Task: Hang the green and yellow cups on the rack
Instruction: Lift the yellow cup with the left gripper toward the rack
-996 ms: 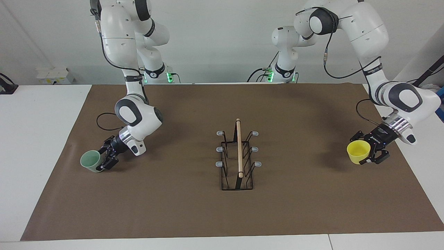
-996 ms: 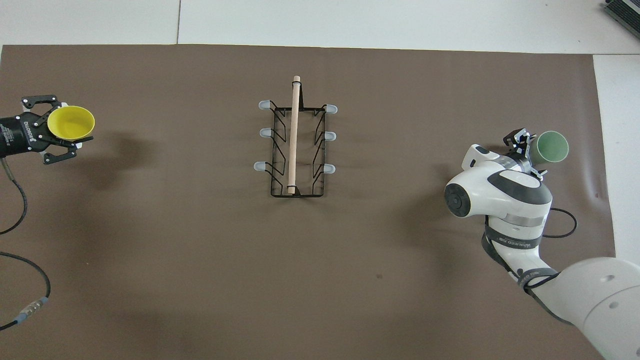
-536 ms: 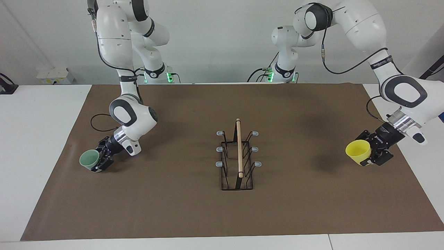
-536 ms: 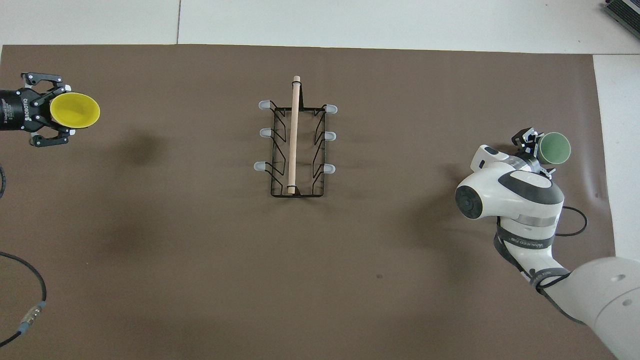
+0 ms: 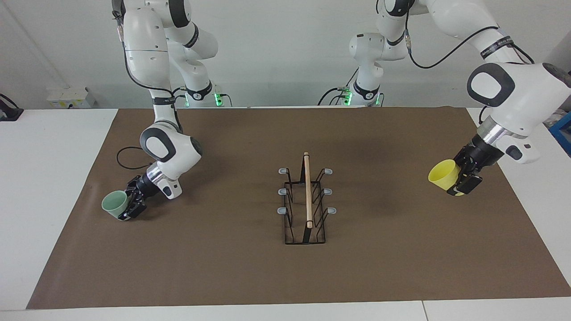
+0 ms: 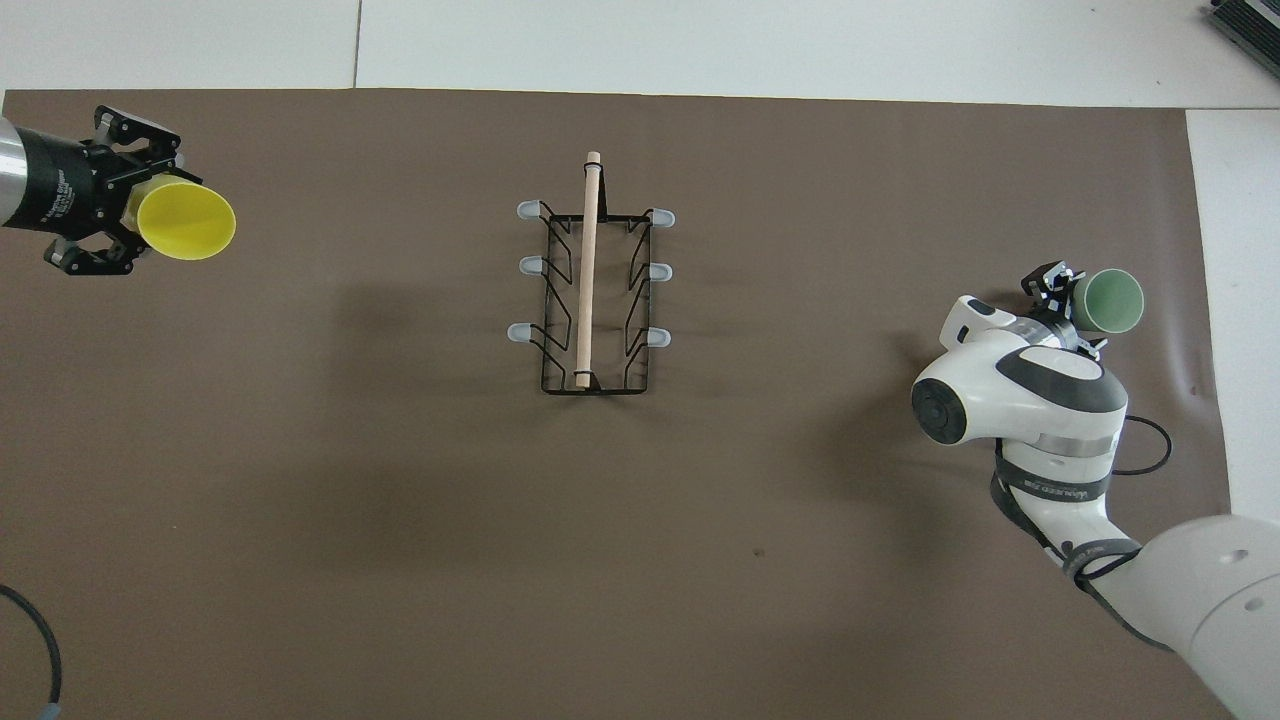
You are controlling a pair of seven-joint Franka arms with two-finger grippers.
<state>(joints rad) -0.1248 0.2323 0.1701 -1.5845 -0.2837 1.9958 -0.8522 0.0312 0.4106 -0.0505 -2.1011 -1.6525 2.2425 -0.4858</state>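
Observation:
The black wire rack (image 5: 305, 200) with a wooden rod on top stands mid-mat, also in the overhead view (image 6: 590, 290); its prongs are bare. My left gripper (image 5: 461, 180) is shut on the yellow cup (image 5: 441, 174) and holds it in the air on its side, mouth toward the rack, over the mat at the left arm's end (image 6: 185, 220). My right gripper (image 5: 131, 205) is closing on the rim of the green cup (image 5: 112, 204) (image 6: 1110, 300), tilted and low at the mat at the right arm's end. I cannot tell whether it touches the mat.
A brown mat (image 5: 223, 267) covers most of the white table. A black cable (image 5: 127, 162) loops on the mat beside the right arm's wrist. A grey box (image 5: 71, 96) sits on the table off the mat, close to the robots.
My left gripper has risen and moved toward the rack, turning the yellow cup. My right gripper has shifted slightly.

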